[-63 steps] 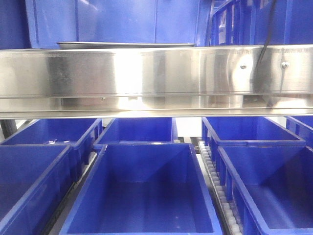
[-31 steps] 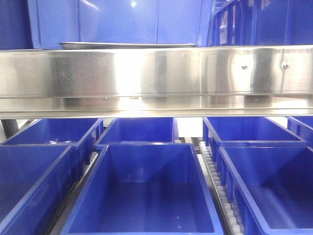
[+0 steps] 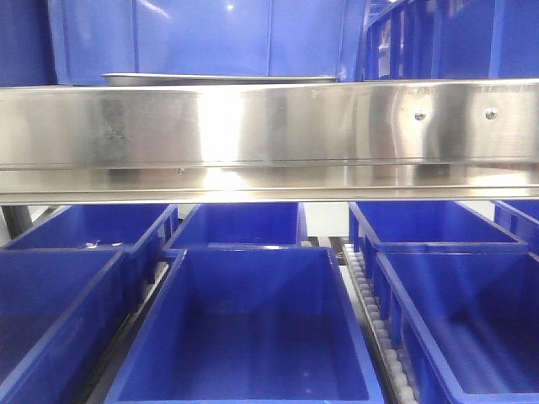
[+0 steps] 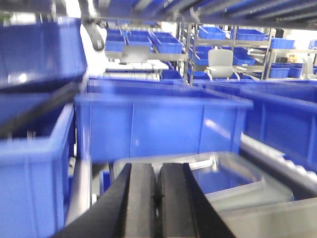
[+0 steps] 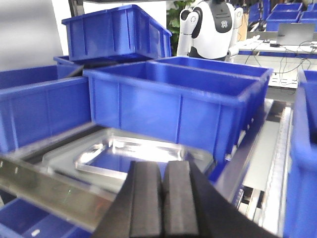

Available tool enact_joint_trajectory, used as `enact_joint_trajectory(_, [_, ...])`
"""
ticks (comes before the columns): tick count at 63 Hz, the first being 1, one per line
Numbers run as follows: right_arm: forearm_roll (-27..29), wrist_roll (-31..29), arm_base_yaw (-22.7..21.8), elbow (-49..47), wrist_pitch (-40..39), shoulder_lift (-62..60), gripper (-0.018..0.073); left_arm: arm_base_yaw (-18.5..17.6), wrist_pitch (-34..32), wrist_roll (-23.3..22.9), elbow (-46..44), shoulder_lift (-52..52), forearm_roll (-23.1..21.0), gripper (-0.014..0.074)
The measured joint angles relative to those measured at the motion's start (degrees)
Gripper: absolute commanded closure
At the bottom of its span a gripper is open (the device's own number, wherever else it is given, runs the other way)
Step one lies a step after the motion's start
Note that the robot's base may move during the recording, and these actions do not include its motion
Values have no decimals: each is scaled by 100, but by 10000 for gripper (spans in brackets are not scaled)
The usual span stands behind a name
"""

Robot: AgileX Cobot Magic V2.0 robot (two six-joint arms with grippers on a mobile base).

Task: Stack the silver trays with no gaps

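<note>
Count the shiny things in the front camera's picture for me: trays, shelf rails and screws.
Silver trays: 1 (only its rim shows above the rail)
Shelf rail: 1
Screws: 2, both in the rail
Total: 4

Warehouse room, bright overhead light. Metal shelving racks [image 4: 225, 44] loaded with blue bins [image 4: 247, 34] line the back. White desk [image 4: 136, 64] with laptop [image 4: 134, 53]; pale office chair [image 4: 219, 60] beside it. Potted plant [image 5: 174, 15] far off.
</note>
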Motion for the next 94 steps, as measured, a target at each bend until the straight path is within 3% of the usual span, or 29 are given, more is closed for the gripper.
enact_joint_trajectory(11, [0, -13, 0, 889, -88, -1377, 638, 0, 326, 0, 505, -1050, -61, 615])
enact_joint_trajectory(26, [5, -13, 0, 1086, -54, -2262, 638, 0, 1079, 0, 554, -1732, -167, 615])
enact_joint_trajectory(68, [-1, -25, 0, 1086, -66, -2332, 638, 0, 1165, 0, 554, -1754, -188, 615])
enact_joint_trajectory(76, [-255, -25, -355, 1217, -354, -2332, 638, 0, 1165, 0, 554, -1754, -188, 615])
enact_joint_trajectory(94, [-423, -25, -2076, 2375, -1047, -2322, 638, 0, 1165, 0, 554, -1754, -188, 615])
